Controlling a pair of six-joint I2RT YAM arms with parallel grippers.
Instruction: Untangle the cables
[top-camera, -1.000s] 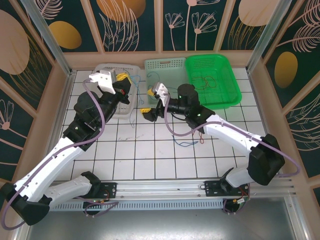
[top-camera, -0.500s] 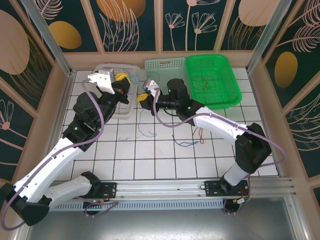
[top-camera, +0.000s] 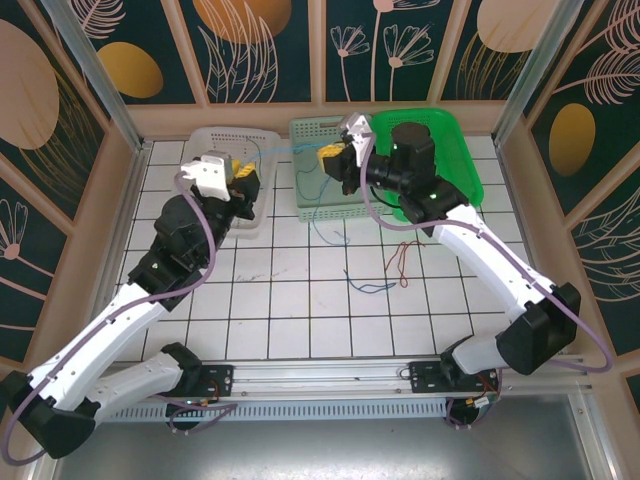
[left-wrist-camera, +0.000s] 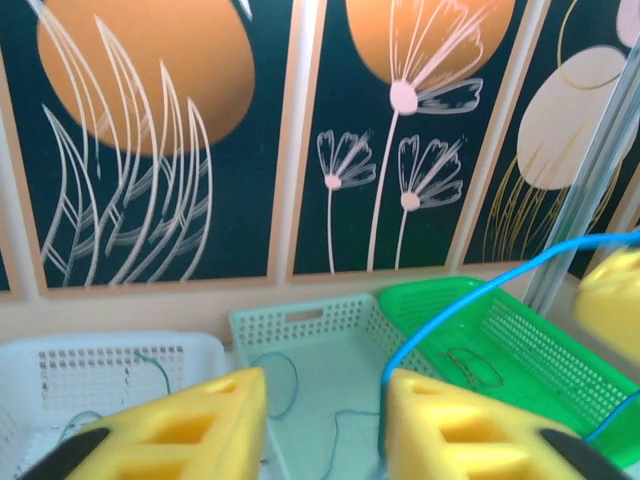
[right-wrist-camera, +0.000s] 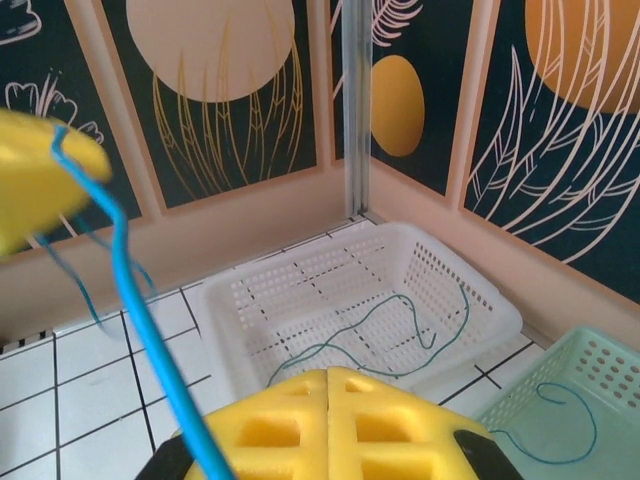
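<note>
Two loose cables, a red cable (top-camera: 404, 262) and a dark-blue cable (top-camera: 372, 288), are seen on the tabletop (top-camera: 300, 320). Left gripper (top-camera: 241, 177) jaws are parted partway over the white basket (top-camera: 235, 132). A blue cable (right-wrist-camera: 160, 345) is pinched in the closed right gripper (top-camera: 330, 158) jaws above the pale-green basket (top-camera: 320, 127).

readable text: none | labels: none | brands: none | numbers: none | signs: none

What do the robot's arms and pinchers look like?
The left arm and right arm are white tubes with chunky black joints, and a lilac cable loops along each. The left gripper and right gripper have bright yellow block fingers with square holes.
</note>
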